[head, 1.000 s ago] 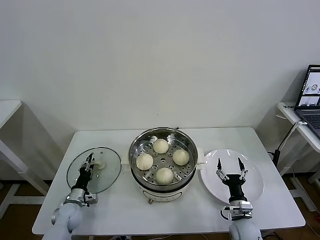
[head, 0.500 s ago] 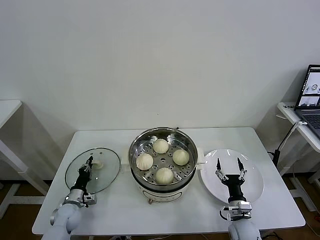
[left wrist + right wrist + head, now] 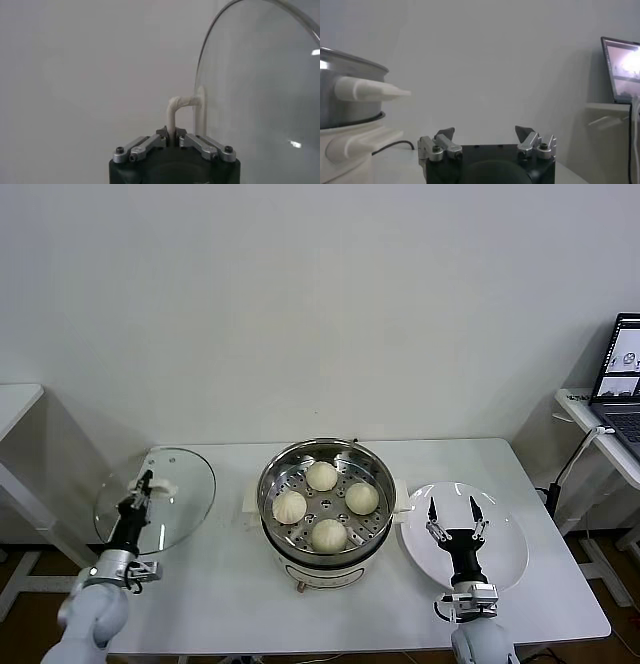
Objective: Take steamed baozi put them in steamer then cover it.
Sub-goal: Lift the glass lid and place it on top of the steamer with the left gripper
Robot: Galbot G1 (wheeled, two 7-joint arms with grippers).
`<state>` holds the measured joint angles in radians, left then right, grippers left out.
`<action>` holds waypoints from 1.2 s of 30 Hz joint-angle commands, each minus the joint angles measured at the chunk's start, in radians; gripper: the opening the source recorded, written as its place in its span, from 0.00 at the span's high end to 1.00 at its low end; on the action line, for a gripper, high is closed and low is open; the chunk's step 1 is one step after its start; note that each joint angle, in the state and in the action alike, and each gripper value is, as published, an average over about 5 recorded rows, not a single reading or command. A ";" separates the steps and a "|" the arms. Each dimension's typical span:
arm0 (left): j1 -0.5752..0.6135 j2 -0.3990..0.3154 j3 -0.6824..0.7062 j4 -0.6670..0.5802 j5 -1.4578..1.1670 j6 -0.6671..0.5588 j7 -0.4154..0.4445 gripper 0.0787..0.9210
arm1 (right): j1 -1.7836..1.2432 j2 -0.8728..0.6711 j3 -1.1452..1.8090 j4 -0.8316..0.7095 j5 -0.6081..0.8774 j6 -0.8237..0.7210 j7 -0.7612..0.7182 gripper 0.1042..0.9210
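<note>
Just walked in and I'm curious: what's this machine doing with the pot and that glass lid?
All four baozi sit in the open steamer. The left gripper is shut on the handle of the glass cover, holding it tilted above the table, left of the steamer. The right gripper waits open over the white plate.

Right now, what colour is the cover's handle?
Cream-white handle, clamped in the left end effector; the left wrist view shows it best.
</note>
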<state>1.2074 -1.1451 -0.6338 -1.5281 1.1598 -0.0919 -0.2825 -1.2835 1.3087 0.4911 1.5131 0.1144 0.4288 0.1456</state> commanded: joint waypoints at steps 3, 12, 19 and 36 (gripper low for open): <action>0.153 0.046 0.003 -0.532 -0.040 0.046 0.097 0.86 | 0.003 0.002 -0.001 0.008 -0.002 -0.015 0.003 0.12; 0.089 0.013 0.384 -0.757 0.020 0.265 0.277 0.86 | -0.008 -0.001 0.004 0.015 -0.012 -0.081 0.021 0.12; -0.003 -0.070 0.616 -0.706 0.103 0.395 0.380 0.86 | -0.006 -0.002 0.022 0.004 -0.008 -0.078 0.020 0.12; -0.154 -0.210 0.693 -0.396 0.161 0.480 0.456 0.86 | 0.014 0.012 0.030 -0.039 -0.010 -0.073 0.017 0.12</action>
<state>1.1264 -1.2820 -0.0375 -2.0435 1.2751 0.3232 0.1163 -1.2728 1.3189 0.5180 1.4898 0.1069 0.3599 0.1619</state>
